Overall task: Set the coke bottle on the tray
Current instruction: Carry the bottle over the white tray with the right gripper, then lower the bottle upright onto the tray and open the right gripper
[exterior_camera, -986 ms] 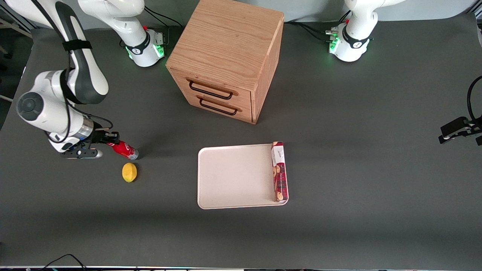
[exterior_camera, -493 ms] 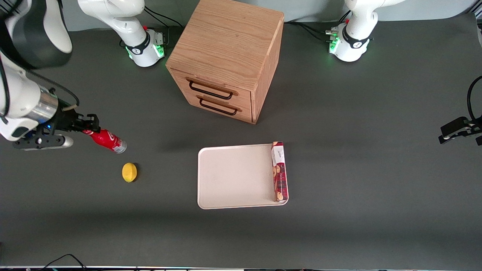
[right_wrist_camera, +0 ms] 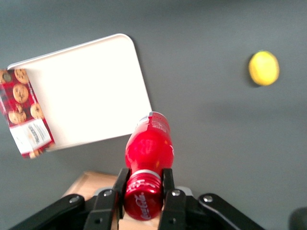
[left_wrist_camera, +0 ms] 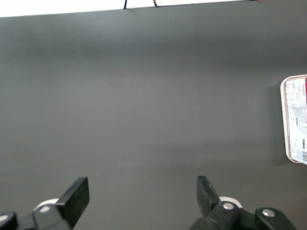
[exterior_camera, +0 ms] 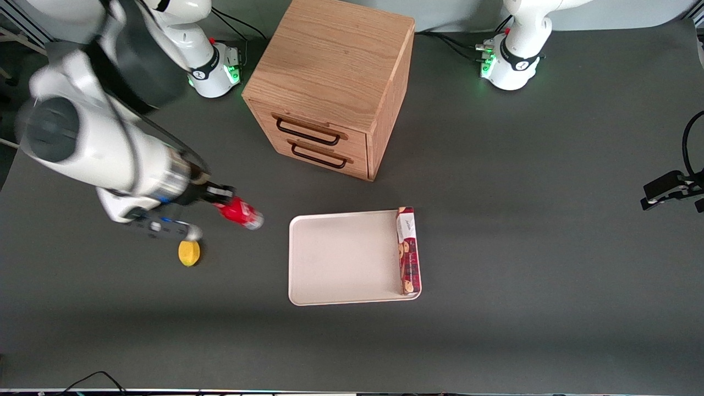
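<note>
Front view: gripper (exterior_camera: 219,199) clamped on the cap end of the coke bottle (exterior_camera: 240,213), holding it tilted in the air above the dark table (exterior_camera: 522,247). Bottle's silvery base points toward the tray (exterior_camera: 344,257); bottle not over the tray, near its rim on the working arm's end. Lemon (exterior_camera: 189,252) on the table just below the gripper housing, nearer the camera than the bottle. Cookie box (exterior_camera: 408,251) lies along the tray edge toward the parked arm's end; rest of the tray bare. Wooden drawer cabinet (exterior_camera: 330,82) stands farther from the camera than the tray, two dark handles on its front.

Left wrist view: grey table surface (left_wrist_camera: 144,110); an end of the cookie box (left_wrist_camera: 296,118) on the tray rim shows at the edge.

Right wrist view: gripper (right_wrist_camera: 144,189), fingers (right_wrist_camera: 167,179) pressed on either side of the bottle's neck just under the cap. Coke bottle (right_wrist_camera: 148,148) hangs above bare table, beside the tray (right_wrist_camera: 91,100). Cookie box (right_wrist_camera: 24,112) on the tray; lemon (right_wrist_camera: 264,68) well apart on the table.
</note>
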Action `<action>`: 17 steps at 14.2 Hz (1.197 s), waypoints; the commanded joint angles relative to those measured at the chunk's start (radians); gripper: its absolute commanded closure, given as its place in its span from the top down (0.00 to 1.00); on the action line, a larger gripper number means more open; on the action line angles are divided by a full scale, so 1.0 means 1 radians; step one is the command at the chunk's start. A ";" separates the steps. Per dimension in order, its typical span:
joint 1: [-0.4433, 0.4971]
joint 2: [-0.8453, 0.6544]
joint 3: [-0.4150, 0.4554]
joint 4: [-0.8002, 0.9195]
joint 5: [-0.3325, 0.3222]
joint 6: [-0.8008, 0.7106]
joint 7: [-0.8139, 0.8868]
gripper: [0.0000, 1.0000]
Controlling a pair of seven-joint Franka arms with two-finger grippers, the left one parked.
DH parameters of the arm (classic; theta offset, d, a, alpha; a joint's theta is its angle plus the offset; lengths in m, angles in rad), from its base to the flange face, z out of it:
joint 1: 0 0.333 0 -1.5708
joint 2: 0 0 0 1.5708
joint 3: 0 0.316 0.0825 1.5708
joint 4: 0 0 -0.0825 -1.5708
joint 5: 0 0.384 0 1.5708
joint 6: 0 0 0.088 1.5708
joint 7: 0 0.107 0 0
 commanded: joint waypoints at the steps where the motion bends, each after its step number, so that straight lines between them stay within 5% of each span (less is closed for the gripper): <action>1: 0.025 0.154 0.096 0.083 -0.111 0.074 0.202 0.00; 9: 0.050 0.272 0.121 -0.113 -0.298 0.424 0.395 0.01; 10: 0.050 0.280 0.121 -0.115 -0.315 0.425 0.398 0.25; 11: 0.050 0.285 0.124 -0.112 -0.312 0.425 0.399 0.99; 17: 0.008 0.170 0.224 0.017 -0.314 0.138 0.295 1.00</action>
